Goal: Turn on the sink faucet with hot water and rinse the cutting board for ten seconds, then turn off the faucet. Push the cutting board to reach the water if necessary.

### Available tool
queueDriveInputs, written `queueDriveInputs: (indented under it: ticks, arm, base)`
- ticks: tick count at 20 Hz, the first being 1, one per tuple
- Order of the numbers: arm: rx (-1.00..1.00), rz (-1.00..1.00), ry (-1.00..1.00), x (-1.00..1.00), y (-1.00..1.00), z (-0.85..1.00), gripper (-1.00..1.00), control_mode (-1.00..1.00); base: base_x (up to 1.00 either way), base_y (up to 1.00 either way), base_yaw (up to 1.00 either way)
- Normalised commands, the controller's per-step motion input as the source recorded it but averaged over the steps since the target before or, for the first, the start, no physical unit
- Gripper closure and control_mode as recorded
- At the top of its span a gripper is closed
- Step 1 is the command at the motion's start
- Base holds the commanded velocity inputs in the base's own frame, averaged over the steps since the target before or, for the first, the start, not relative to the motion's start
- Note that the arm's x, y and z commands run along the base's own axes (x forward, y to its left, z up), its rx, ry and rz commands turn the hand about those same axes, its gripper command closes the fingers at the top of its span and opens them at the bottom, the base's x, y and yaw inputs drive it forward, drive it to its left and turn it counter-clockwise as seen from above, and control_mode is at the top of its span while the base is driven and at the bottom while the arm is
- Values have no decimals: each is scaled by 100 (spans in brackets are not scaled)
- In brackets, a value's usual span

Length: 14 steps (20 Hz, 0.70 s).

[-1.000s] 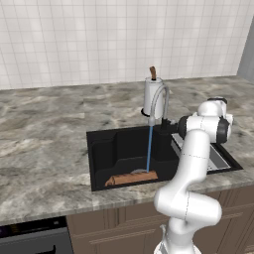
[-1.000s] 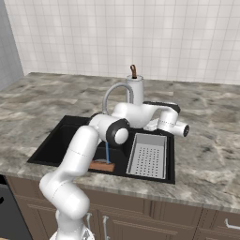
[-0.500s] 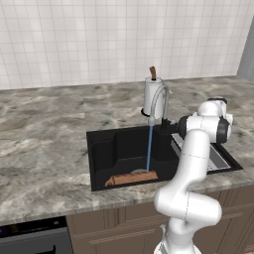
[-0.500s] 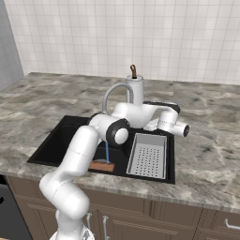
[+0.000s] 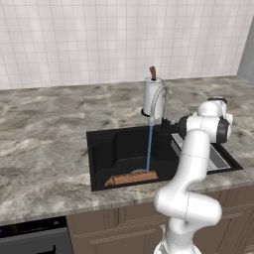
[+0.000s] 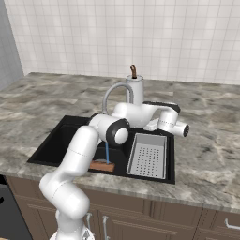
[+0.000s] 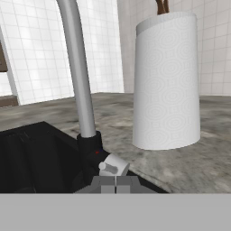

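Rinsing's underway — thin pale-blue water stream (image 5: pixel 148 149) lands on the orange-brown wooden cutting board (image 5: pixel 131 177) in the black sink basin (image 5: pixel 101 149). Gripper (image 7: pixel 115 181) fingers pressed together beside the faucet's small handle (image 7: pixel 113 166) — I'd hold there, then nudge it off gently.

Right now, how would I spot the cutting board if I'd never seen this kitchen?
Find the black sink sunk into the grey stone counter. On its floor, at the front, lies the cutting board, under the water. It is flat, narrow, orange-brown wood, unlike the perforated grey tray beside it.
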Motion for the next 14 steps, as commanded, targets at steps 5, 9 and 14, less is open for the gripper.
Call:
queueDriveInputs:
  ticks: [5,9,14]
  arm:
    - [0,0,0,0,0,0,100,-100]
    - [0,0,0,0,0,0,100,-100]
    - [0,0,0,0,0,0,100,-100]
  base:
    - [0,0,0]
    - [0,0,0]
    - [0,0,0]
